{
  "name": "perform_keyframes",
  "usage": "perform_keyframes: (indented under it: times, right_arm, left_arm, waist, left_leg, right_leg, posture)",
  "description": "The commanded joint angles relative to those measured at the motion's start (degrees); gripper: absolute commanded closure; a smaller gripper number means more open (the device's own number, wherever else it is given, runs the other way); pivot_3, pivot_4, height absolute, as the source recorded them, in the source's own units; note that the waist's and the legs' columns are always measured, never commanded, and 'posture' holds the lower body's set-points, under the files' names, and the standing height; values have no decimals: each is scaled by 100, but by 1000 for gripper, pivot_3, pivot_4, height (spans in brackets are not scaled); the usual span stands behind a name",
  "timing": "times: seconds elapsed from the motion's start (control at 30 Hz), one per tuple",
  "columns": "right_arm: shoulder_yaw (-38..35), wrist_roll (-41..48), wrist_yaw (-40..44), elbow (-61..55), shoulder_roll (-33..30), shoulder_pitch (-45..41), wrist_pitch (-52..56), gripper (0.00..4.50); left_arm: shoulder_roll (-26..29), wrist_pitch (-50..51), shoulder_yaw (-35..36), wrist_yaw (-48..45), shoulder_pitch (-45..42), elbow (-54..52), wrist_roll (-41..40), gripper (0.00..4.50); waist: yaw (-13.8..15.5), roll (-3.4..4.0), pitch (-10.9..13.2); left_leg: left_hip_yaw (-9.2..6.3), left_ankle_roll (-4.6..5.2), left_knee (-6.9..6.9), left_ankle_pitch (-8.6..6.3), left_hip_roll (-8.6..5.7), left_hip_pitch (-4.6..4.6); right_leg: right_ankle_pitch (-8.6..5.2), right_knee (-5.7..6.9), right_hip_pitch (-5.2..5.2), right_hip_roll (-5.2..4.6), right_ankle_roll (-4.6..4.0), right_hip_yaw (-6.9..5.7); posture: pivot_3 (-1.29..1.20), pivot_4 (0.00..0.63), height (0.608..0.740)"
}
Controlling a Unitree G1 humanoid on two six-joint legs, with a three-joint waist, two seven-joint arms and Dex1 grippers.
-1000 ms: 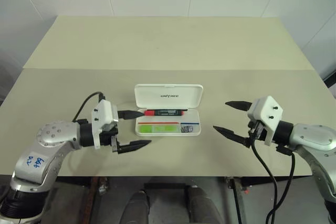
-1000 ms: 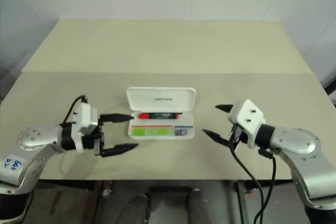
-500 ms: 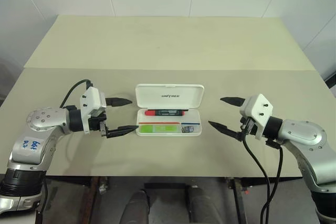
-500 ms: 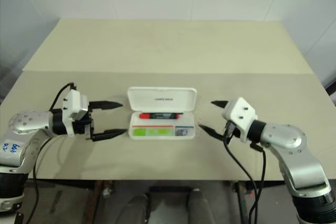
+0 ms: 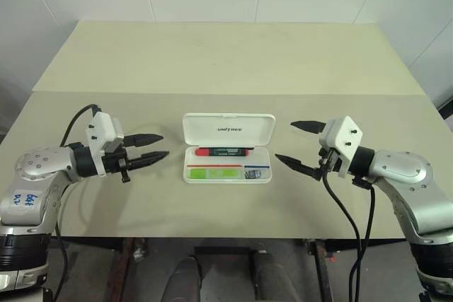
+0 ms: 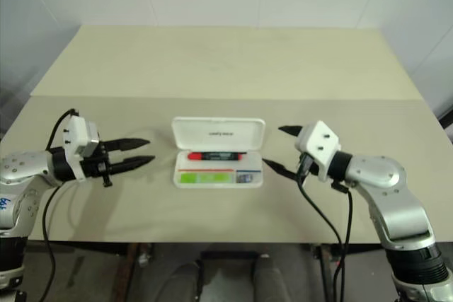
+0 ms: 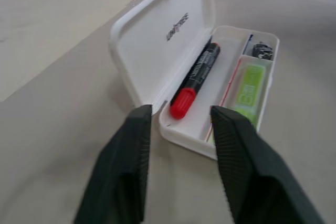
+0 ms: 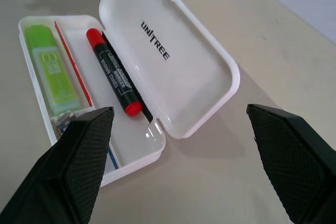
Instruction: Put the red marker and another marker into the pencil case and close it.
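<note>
Two arms reach in over the pale worktop [image 5: 226, 61], which fills most of the head views from above the strip of floor at the lower edge up to the white wall. Centre frame, a little below the middle, lies the pencil case [image 5: 228, 148], its lid tipped up and back so the dark lettering on the inside shows, its tray open toward the lower edge.

To the left of the case, at mid-height, the left end effector [image 5: 147, 148] points toward it, its two black fingers [image 7: 131, 166] drawn fairly near each other with a narrow gap between them, pinching nothing, well apart from the case. To the right of the case, the right end effector [image 5: 299, 146] points back toward it with its fingers spread wide, empty, the lower tip near the tray's right end without touching it.

Inside the tray, the red marker [image 8: 114, 72] lies lengthwise in the compartment nearest the lid hinge. The green block [image 8: 48, 66] lies flat in the front compartment, beyond the thin red stripe. A small dark lump [image 7: 262, 51] sits in the little end compartment beside the green block.
</note>
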Motion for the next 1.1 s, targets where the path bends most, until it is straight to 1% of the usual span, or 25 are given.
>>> perform_keyframes:
  times: [0.03,0.07,0.1,0.2,0.3,0.5,0.73,0.9,1.03,1.1]
  right_arm:
    - [-72,211,117,-177,-12,-180,26,187]
    - [-73,224,147,-190,-32,-193,19,187]
    - [-66,217,170,-196,-44,-203,4,187]
    - [-108,188,132,-240,-63,-176,11,187]
    - [-125,146,90,-310,-83,-78,19,187]
    - [-145,127,8,-352,-75,-81,84,187]
    - [-165,109,-55,-346,-58,-132,96,187]
    - [-181,124,-143,-403,-48,-117,127,187]
    - [-169,128,-204,-437,-39,-73,137,187]
    - [-160,138,-227,-442,-29,-76,144,187]
  left_arm:
    - [4,-218,211,174,-247,328,83,4066]
    - [-30,-280,206,274,-321,459,141,4423]
    - [-66,-359,185,401,-411,629,232,4493]
    - [-296,-567,51,895,-786,1240,558,4493]
    - [-454,-723,-179,959,-1038,1539,774,4493]
    - [-871,-997,-626,926,-1775,2393,1125,4493]
    - [-1561,-1326,-1070,757,-2785,3650,1403,4493]
    - [-1762,-1394,-1148,357,-2997,3794,1283,4493]
    - [-1753,-1230,-1081,-272,-2870,3487,957,4493]
    - [-1625,-1037,-1049,-695,-2683,3092,717,4493]
  waist:
    - [6,0,0]
    - [8,0,0]
    - [10,0,0]
    - [37,0,0]
    - [37,0,0]
    - [46,0,0]
    - [39,-1,0]
    - [28,-1,0]
    - [35,-1,0]
    - [32,-1,0]
  left_leg:
    - [0,0,0,0,0,0]
    - [-1,0,1,0,0,0]
    - [-2,0,1,0,0,0]
    - [-3,0,1,0,-1,0]
    - [-5,0,2,0,-3,-1]
    - [-6,0,1,0,-5,-5]
    - [-7,0,1,0,-6,-5]
    - [-7,0,-2,0,-6,-7]
    - [-7,0,-1,0,-7,-11]
    - [-7,0,-1,-1,-7,-11]
  right_leg:
    - [0,1,0,0,0,-1]
    - [0,1,0,0,0,-1]
    - [0,1,0,0,1,-1]
    - [4,4,0,0,8,-3]
    - [45,3,0,-1,85,-5]
    - [48,4,-2,-1,89,-8]
    - [50,4,-2,-1,93,-8]
    - [51,8,-9,0,95,-7]
    - [51,8,-10,-1,95,-8]
    - [51,8,-10,-1,95,-8]
  posture:
    - [0,150,740]
    - [0,150,740]
    - [0,150,740]
    - [0,150,740]
    - [0,150,740]
    - [0,150,740]
    - [0,150,740]
    - [0,150,740]
    - [0,150,740]
    - [0,150,740]
